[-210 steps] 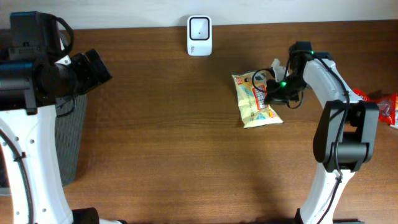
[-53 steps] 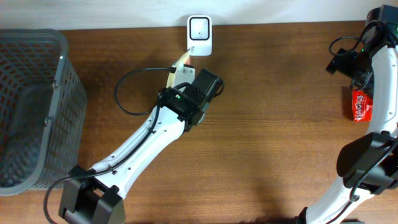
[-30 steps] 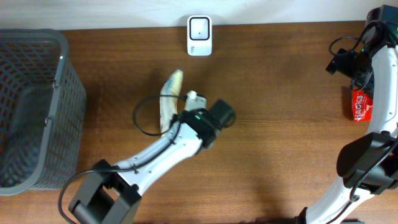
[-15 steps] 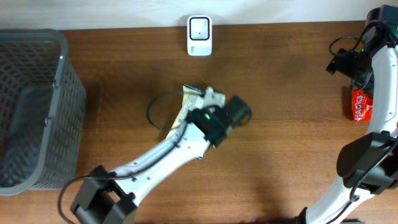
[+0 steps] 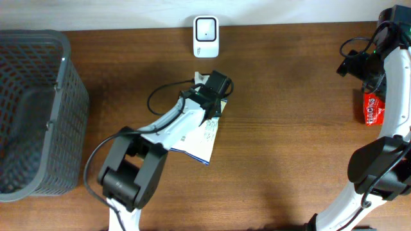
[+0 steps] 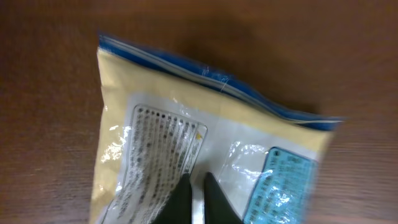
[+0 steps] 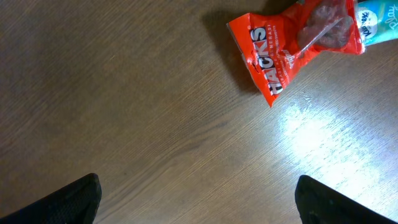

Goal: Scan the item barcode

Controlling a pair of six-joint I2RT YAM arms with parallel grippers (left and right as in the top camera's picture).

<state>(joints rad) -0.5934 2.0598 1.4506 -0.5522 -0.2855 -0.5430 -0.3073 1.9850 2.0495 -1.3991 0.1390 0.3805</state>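
My left hand [image 6: 198, 194] pinches the snack bag [image 5: 198, 136] below the scanner [image 5: 205, 28].
It is closed narrow on the snack bag's printed back, which sits at the scanner's 6 o'clock over the counter [image 5: 289, 128]. My right hand [image 7: 199, 205] stands wide, holding nothing, with a red packet [image 7: 292, 43] at its 1 o'clock.

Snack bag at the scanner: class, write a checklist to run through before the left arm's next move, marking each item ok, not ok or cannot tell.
1. Left gripper shut on the snack bag: ok.
2. Scanner uncovered, nothing over its face: ok.
3. Barcode turned toward the scanner: cannot tell; the print is blurred.
4. Right gripper open, holding nothing: ok.
5. Red packet and basket well apart from the bag: ok.
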